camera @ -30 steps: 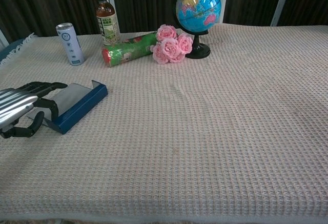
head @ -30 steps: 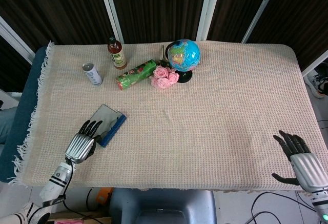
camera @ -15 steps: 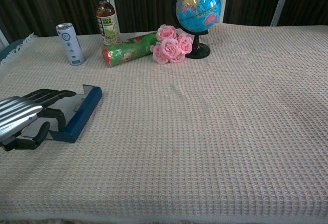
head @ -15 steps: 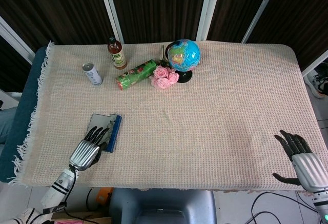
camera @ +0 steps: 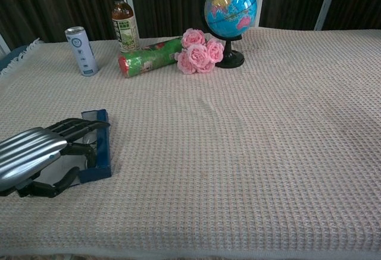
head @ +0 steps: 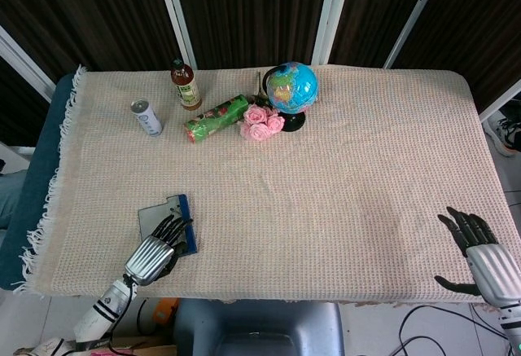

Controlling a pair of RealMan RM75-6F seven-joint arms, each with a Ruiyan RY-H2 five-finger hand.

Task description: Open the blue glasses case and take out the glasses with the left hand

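The silver left hand (head: pixel 155 255) with black fingers is lying over the flat blue glasses case (head: pixel 184 222) near the front left edge of the woven beige tablecloth (head: pixel 342 177). Its fingers are curling onto the case, but I cannot tell if they are gripping it. Far to the right, the silver right hand (head: pixel 480 254) is spreading its fingers wide, holding nothing.

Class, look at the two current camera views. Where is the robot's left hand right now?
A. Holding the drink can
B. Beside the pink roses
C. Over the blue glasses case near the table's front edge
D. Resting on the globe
C: the left hand lies over the blue glasses case, far from the globe, can and roses.
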